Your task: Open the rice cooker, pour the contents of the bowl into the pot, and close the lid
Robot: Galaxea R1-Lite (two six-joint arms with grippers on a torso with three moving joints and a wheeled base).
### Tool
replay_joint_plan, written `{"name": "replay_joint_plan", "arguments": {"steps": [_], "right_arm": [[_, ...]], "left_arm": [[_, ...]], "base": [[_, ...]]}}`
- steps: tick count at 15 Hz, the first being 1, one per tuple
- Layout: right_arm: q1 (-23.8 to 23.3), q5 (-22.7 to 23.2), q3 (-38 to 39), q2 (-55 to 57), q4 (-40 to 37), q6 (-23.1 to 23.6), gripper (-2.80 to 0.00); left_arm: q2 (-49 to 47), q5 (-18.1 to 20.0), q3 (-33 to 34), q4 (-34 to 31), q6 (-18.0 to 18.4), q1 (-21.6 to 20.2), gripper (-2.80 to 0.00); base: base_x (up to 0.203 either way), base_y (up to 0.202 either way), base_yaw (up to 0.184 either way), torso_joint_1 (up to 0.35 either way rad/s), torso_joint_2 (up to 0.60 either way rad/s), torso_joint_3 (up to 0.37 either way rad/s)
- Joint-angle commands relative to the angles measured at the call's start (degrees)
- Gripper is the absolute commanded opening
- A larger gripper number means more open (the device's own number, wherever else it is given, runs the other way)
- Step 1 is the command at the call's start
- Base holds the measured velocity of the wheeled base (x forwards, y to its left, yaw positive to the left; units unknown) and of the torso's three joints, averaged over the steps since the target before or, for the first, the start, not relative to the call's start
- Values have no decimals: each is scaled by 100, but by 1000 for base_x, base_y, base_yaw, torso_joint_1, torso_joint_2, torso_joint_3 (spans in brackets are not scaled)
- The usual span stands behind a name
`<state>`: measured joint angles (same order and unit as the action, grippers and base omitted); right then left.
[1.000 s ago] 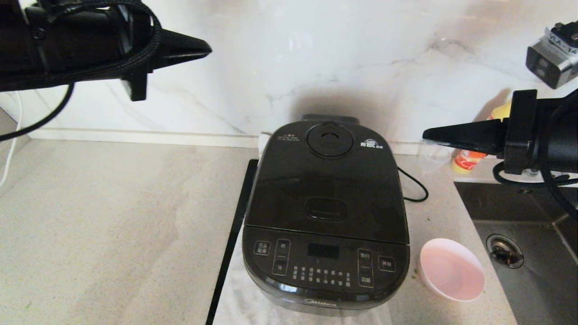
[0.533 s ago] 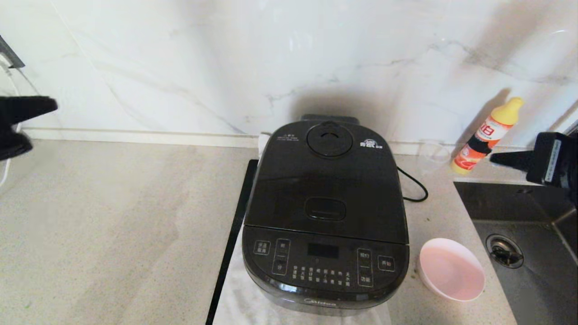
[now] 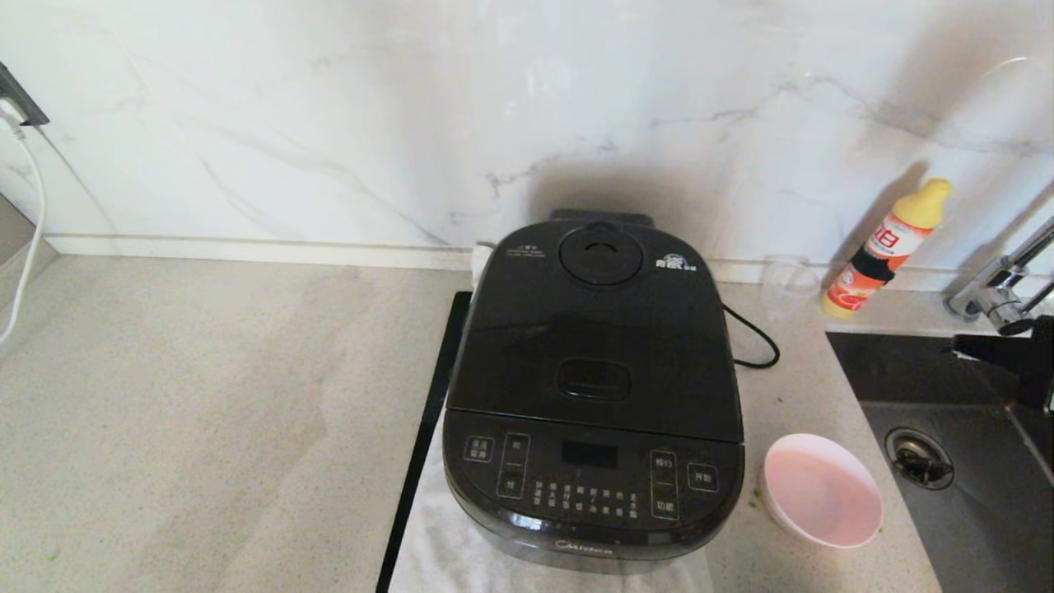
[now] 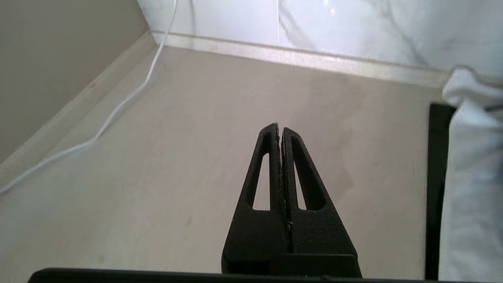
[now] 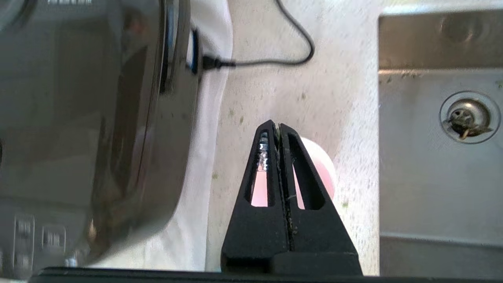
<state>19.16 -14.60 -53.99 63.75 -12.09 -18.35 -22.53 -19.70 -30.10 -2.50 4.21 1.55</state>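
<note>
The black rice cooker (image 3: 593, 469) stands mid-counter with its lid (image 3: 593, 329) down, so the pot is hidden. A pale pink bowl (image 3: 822, 492) sits on the counter just right of the cooker's front. At the right edge of the head view, my right gripper (image 3: 959, 350) hangs shut and empty over the sink. In the right wrist view its fingertips (image 5: 278, 125) point at the bowl (image 5: 320, 165), with the cooker (image 5: 90, 118) alongside. My left gripper (image 4: 280, 127) is shut and empty over bare counter left of the cooker, outside the head view.
A white cloth (image 3: 445, 552) and a black strip (image 3: 424, 445) lie under the cooker; its cord (image 3: 753, 338) loops out at its right side. An orange bottle (image 3: 885, 247) and clear cup (image 3: 786, 284) stand by the wall. The sink (image 3: 972, 494) and faucet (image 3: 996, 288) are at right, a white cable (image 3: 29, 239) at left.
Both arms have drawn back outward from over the counter. The left one has left the head view and the right one has dropped to the right edge. Cooker and bowl have not moved.
</note>
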Motion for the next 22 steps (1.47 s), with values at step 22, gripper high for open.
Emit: {"name": "replay_joint_plan", "arguments": {"steps": [22], "right_arm": [[2821, 1195, 793, -813, -926, -127, -280]], "left_arm": [[2253, 2041, 2817, -260, -324, -146, -280]], "base": [[0, 0, 0, 0, 0, 0]]}}
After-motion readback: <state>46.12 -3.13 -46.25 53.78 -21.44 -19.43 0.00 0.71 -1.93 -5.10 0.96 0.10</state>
